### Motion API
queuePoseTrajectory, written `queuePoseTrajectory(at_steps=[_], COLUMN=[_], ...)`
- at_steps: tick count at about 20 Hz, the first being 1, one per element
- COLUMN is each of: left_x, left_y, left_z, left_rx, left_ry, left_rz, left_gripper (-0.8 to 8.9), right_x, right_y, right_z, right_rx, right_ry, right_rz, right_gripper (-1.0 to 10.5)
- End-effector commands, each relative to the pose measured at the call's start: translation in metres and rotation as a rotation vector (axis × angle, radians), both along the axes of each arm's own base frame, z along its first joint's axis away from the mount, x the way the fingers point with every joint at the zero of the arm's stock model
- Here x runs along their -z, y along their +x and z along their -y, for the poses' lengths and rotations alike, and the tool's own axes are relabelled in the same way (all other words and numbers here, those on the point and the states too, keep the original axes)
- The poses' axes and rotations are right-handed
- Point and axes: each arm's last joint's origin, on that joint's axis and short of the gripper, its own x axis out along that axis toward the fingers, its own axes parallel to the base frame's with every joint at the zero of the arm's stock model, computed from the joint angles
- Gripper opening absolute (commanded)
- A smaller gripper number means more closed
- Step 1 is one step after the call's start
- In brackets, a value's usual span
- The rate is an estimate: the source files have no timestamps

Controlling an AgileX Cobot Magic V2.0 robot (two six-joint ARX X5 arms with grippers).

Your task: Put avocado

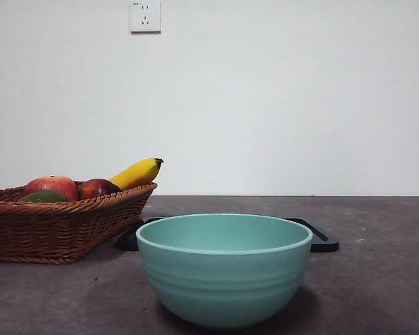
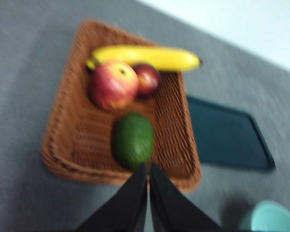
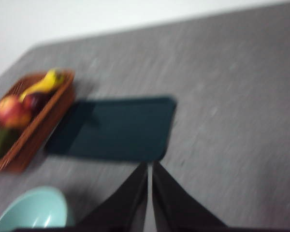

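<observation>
The dark green avocado [image 2: 133, 139] lies in the brown wicker basket [image 2: 67, 145], near its edge closest to my left gripper [image 2: 148, 166]. That gripper is shut and empty, high above the basket's rim. In the front view the avocado [image 1: 44, 197] just peeks over the basket [image 1: 56, 230] at the left. It also shows in the right wrist view [image 3: 0, 142]. My right gripper [image 3: 150, 166] is shut and empty, high above the table beside the dark tray [image 3: 113, 128]. Neither arm shows in the front view.
Two red apples [image 2: 113, 84] [image 2: 147, 79] and a yellow banana [image 2: 145, 57] share the basket. A teal bowl [image 1: 223, 269] stands at the front centre. The dark tray [image 1: 321, 237] lies behind it, right of the basket.
</observation>
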Motion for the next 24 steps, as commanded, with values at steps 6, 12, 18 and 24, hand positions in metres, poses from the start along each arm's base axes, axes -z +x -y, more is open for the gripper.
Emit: queuePoseTrajectory(at_steps=[6,12,18,24], left_x=[-0.036,-0.062,-0.064,-0.064], left_y=[0.007,0.003,-0.005,-0.005], left_z=[0.007,0.016,0.020,0.020], left_rx=[0.253,0.388,0.486,0.487], left_ry=[0.090,0.134,0.144,0.144], left_rz=[-0.102,-0.184,-0.214,-0.212], left_gripper=[0.09,0.09,0.09,0.56], right_x=[-0.029,-0.050,-0.047,-0.047], right_y=[0.009,0.015,0.015,0.015], right_z=[-0.010,-0.030,-0.046,-0.048], right_rx=[-0.208,-0.415,-0.559,-0.572], right_ry=[-0.105,-0.170,-0.214,-0.215], right_rz=[-0.184,-0.279,-0.316,-0.313], right_gripper=[0.1,0.1,0.1,0.2])
